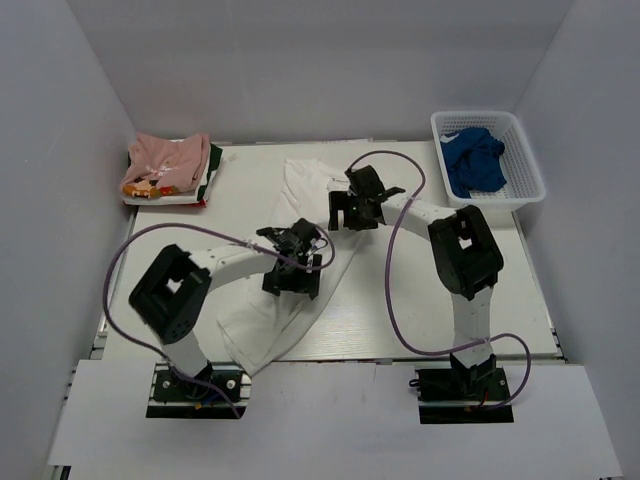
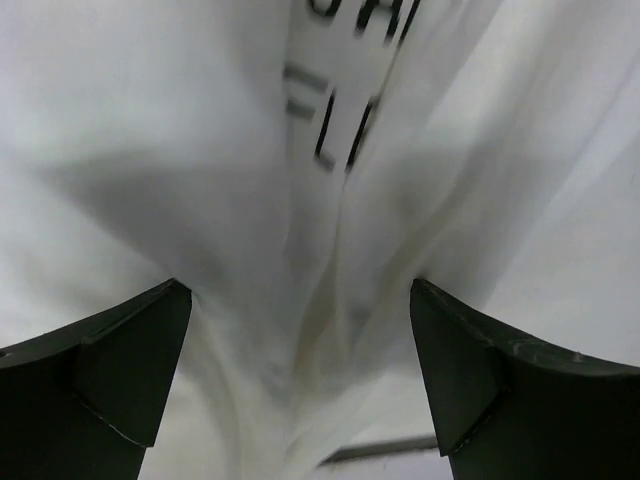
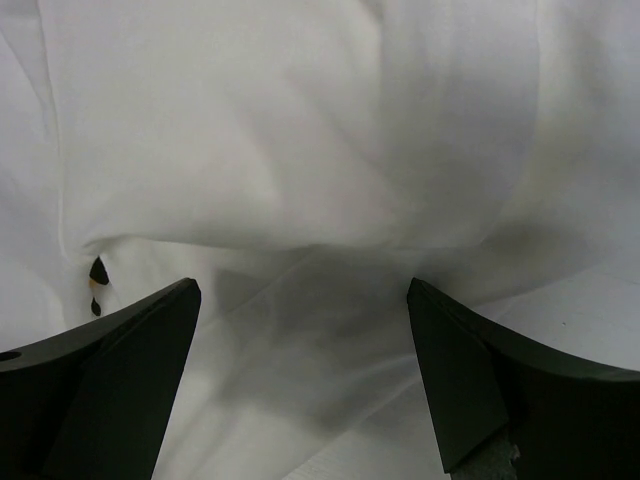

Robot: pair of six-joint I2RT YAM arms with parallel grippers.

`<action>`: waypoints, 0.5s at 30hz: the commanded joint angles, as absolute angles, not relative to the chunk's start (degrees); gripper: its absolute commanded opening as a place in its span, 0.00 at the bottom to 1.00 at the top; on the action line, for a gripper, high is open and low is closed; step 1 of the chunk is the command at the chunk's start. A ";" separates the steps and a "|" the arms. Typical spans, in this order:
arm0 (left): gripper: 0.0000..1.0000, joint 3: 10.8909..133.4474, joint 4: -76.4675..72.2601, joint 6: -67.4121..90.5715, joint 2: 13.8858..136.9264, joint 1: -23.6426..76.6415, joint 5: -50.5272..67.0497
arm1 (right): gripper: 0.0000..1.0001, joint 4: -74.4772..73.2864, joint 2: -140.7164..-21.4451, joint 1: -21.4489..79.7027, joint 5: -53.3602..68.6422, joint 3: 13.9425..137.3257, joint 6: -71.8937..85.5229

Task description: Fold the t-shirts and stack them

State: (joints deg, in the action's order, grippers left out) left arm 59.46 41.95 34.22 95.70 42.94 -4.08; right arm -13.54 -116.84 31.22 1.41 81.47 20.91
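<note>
your left gripper [image 2: 298, 300] and right gripper [image 3: 302, 295] sit spread over the white shirt [image 1: 262, 320], so closing may bunch extra layers.

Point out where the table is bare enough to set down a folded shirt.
Bare table lies between the pink t-shirt and the white t-shirt. A wider patch lies between the right arm and the basket. The middle is crowded with the white t-shirt and the left arm.
</note>
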 commanded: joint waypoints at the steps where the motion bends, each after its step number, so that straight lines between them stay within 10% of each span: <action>1: 1.00 63.72 37.79 32.61 100.27 43.15 -6.24 | 0.90 -16.40 -118.90 30.41 0.27 86.47 22.41; 15: 0.97 87.96 34.73 36.64 124.88 42.63 1.48 | 0.90 -22.33 -140.85 20.14 8.51 109.84 24.08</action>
State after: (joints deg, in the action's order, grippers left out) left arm 85.34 46.44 33.80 117.54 42.85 -5.17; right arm -18.63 -133.56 24.08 5.87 106.65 23.81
